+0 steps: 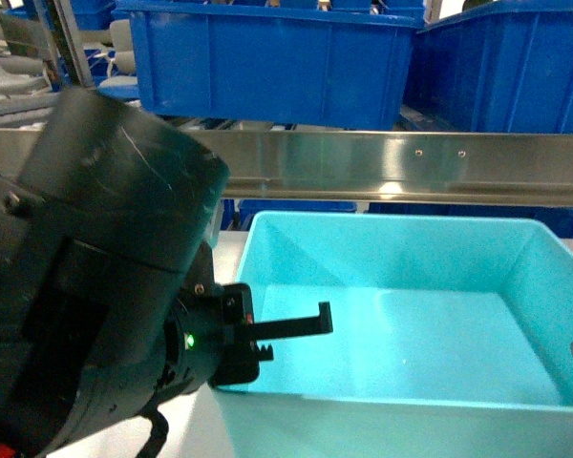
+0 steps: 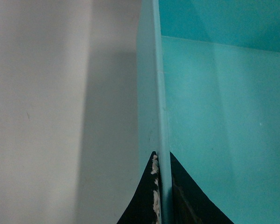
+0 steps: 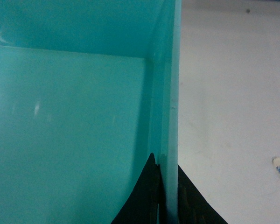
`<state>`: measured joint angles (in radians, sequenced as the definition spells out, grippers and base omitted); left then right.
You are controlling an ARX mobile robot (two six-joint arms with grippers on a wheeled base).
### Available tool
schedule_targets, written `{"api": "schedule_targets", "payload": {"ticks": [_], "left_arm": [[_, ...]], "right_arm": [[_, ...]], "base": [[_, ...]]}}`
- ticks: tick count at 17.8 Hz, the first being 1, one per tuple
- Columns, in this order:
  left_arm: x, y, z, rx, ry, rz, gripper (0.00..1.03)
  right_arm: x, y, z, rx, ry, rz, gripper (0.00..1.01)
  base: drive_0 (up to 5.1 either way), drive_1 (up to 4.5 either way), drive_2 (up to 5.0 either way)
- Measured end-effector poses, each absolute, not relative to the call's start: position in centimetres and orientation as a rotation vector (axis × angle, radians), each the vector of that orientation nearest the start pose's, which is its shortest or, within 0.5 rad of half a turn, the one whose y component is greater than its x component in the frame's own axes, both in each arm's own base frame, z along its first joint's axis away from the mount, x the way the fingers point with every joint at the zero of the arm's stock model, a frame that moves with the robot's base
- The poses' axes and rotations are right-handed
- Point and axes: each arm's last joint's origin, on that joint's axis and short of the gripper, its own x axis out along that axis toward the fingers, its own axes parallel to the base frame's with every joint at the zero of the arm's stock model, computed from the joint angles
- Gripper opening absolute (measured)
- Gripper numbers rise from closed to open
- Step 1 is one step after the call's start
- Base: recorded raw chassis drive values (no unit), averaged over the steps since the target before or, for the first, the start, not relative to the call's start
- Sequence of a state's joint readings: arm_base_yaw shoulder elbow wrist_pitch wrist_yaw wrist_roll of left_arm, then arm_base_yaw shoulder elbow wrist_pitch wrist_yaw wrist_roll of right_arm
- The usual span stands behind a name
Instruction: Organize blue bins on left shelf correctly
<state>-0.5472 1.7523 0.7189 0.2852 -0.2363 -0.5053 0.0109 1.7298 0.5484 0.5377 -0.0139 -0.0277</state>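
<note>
Bin (image 1: 401,315) wall between left pincer (image 2: 162,196) fingers

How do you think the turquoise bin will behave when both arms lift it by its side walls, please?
Probably light: the turquoise bin looks empty. Its walls are thin, so they may flex where the left gripper and right gripper straddle them. The plastic looks smooth and glossy, so it could slip between the fingers if tilted.

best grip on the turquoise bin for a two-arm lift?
Pinch the turquoise bin by its two side walls, coming from above. The walls are thin and upright, and the top is open. The left claw and right claw each straddle a wall, one finger inside, one outside.
</note>
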Motion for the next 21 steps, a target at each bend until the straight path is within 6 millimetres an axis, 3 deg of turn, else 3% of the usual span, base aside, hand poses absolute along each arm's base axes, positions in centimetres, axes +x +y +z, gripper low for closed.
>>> {"api": "schedule_targets", "payload": {"ticks": [5, 7, 13, 21], "left_arm": [[26.8, -16.0, 14.3, -0.192, 0.676, -0.136, 0.02], [26.8, -16.0, 14.6, -0.186, 0.666, -0.144, 0.02], [26.7, -16.1, 14.6, -0.181, 0.664, -0.148, 0.02], [26.7, -16.1, 14.6, -0.178, 0.666, -0.148, 0.02]], "right_arm": [[27.7, -0.1, 13.5, -0.037, 0.555, 0.041, 0.02], [27.3, -0.5, 14.0, -0.036, 0.527, 0.046, 0.02], [27.3, -0.4, 14.0, -0.043, 0.524, 0.052, 0.02], [27.3, -0.5, 14.0, -0.044, 0.527, 0.052, 0.02]], "base": [[0.0, 0.0, 0.0], [0.0, 0.0, 0.0], [0.0, -0.68, 0.7], [-4.7, 0.81, 3.8]]}}
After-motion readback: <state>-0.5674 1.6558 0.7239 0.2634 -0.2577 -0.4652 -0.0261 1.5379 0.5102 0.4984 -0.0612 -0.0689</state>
